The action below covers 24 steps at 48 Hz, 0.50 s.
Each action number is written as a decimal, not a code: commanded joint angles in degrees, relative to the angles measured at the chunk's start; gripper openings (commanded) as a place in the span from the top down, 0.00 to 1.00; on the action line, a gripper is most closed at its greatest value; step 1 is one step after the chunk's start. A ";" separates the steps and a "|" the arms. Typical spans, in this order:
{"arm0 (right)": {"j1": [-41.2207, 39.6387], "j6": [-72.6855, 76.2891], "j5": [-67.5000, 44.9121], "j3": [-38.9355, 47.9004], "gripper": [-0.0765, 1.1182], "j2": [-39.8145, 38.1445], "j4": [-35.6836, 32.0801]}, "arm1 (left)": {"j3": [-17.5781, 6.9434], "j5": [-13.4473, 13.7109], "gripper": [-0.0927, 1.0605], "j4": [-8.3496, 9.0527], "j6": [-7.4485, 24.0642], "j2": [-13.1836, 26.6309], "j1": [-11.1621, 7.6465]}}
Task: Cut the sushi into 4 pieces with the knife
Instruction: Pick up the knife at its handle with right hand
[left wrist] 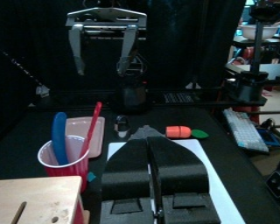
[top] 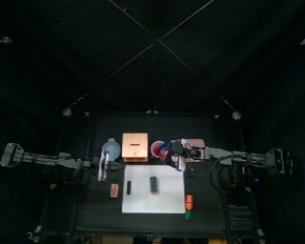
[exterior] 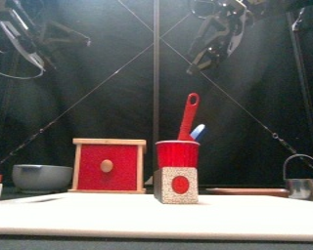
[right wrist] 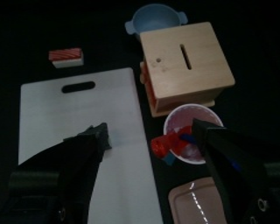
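While black curtains (top: 66,57) enclose it, the table (top: 98,210) carries a white board (top: 149,198).

A wooden box (top: 136,145) stands at the back of the counter (top: 98,214), with a blue-grey bowl (top: 111,148) just left of it. A red toy (top: 114,190) lies left of the white board (top: 145,198), and an orange toy (top: 190,201) with a green top lies to its right. A metal pot (exterior: 301,184) stands far right.
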 commanded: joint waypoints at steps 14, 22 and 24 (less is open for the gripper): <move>-0.79 -0.62 7.21 -5.89 0.10 8.53 -3.25 | -1.41 -0.53 0.91 0.09 0.00 0.18 0.88; -1.58 -0.88 10.20 -7.56 0.10 12.22 -4.39 | -1.23 -0.53 0.91 0.09 0.00 0.18 1.23; -1.67 -0.97 11.34 -8.35 0.10 13.27 -4.83 | -1.23 -0.53 0.91 0.00 0.00 0.18 1.32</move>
